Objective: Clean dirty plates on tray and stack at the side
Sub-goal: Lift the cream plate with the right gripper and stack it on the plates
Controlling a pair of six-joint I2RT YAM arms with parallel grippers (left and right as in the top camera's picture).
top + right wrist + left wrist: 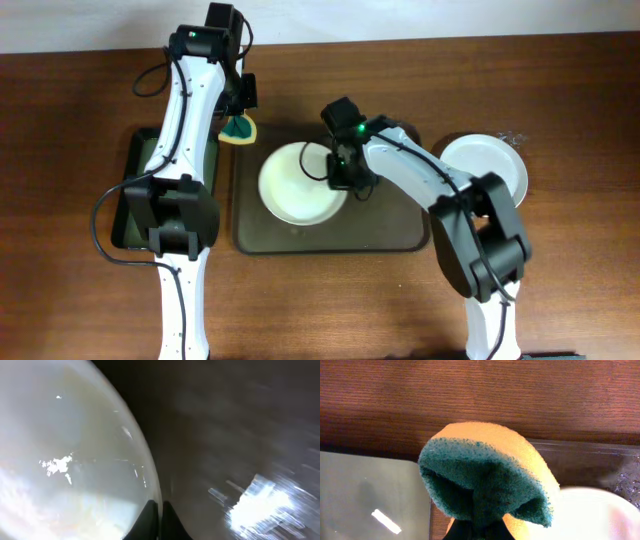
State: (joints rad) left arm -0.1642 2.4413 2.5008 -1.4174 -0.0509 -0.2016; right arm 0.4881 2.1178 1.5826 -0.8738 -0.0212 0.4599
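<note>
Tabletop (pixel 570 270): one. Trays (pixel 390 228): two, one lying centre, a smaller one left. Plates showing: two. Tray plate (pixel 295 190) is sitting on the centre tray's left half; side plate (pixel 490 160) is resting right, off-tray. Sponge (pixel 239 129): one.

Step, judged: wiping is pending. Right gripper (pixel 346 176) jaws are pinching the tray plate's rim. Left gripper (pixel 238 120) jaws are clamping the sponge, which likely needs lowering onto that plate.

Left claw (pixel 477 532) pinches folded green-yellow sponge (pixel 487 475); white plate (pixel 590 515) lower right.
</note>
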